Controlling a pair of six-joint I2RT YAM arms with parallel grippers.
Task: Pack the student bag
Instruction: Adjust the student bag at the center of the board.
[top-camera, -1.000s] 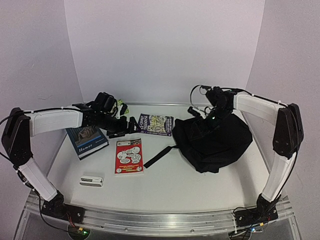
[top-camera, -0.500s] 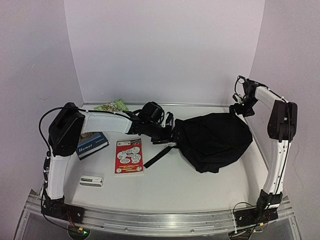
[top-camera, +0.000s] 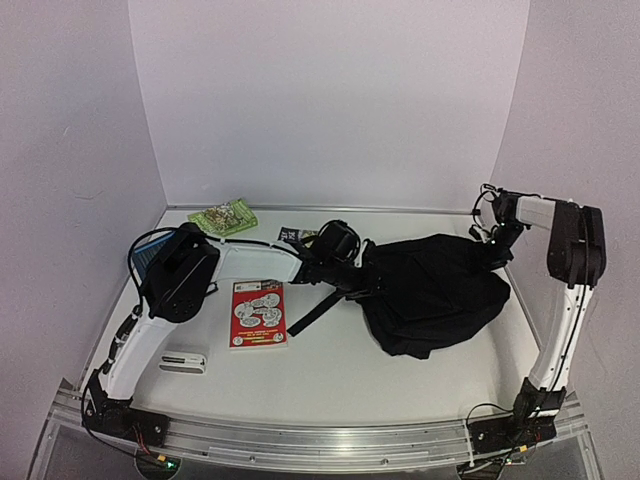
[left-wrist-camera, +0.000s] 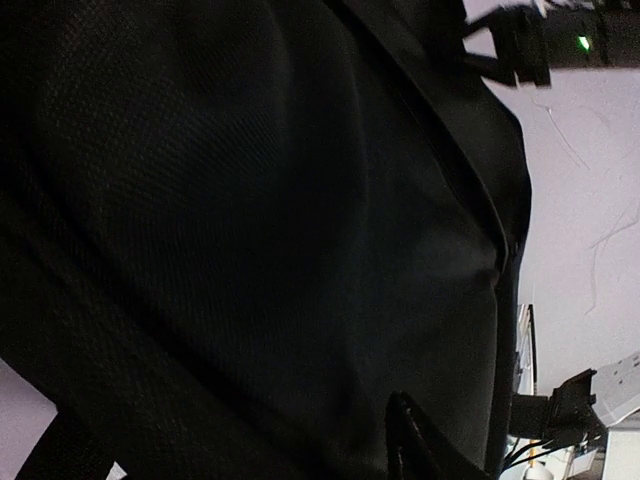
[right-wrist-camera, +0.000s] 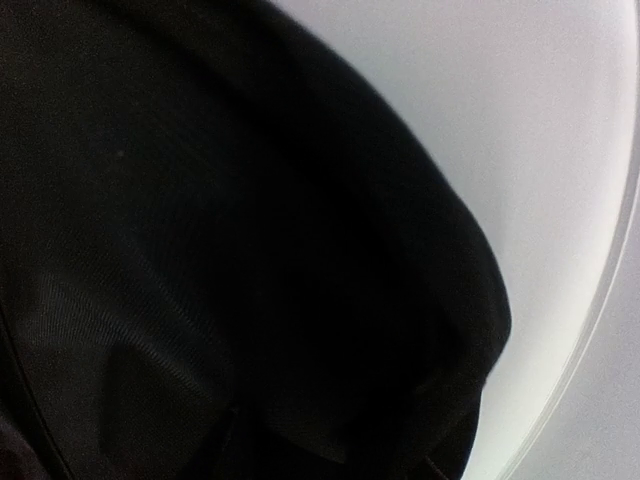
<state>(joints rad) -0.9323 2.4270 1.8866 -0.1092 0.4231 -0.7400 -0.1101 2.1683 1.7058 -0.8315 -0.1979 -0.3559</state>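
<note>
The student bag (top-camera: 435, 295) is a large black fabric backpack lying at the right of the table, with one webbing strap (top-camera: 315, 315) trailing to its left. My left gripper (top-camera: 362, 272) is pressed against the bag's left edge. In the left wrist view black bag fabric (left-wrist-camera: 250, 200) fills the frame and only one fingertip (left-wrist-camera: 408, 440) shows against it. My right gripper (top-camera: 492, 248) is at the bag's far right edge. Bag cloth (right-wrist-camera: 200, 250) covers the right wrist view and hides the jaws. Neither grip can be made out.
A red booklet (top-camera: 258, 312) lies left of the strap, and a small white box (top-camera: 184, 359) sits nearer the front. A green packet (top-camera: 222, 215) lies at the back wall. A printed booklet (top-camera: 293, 234) peeks out behind the left arm.
The left arm has swept right, from near the books to the bag's left edge. The right arm swung out to the far right, then lowered onto the bag's right edge. The bag's outline has shifted slightly.
</note>
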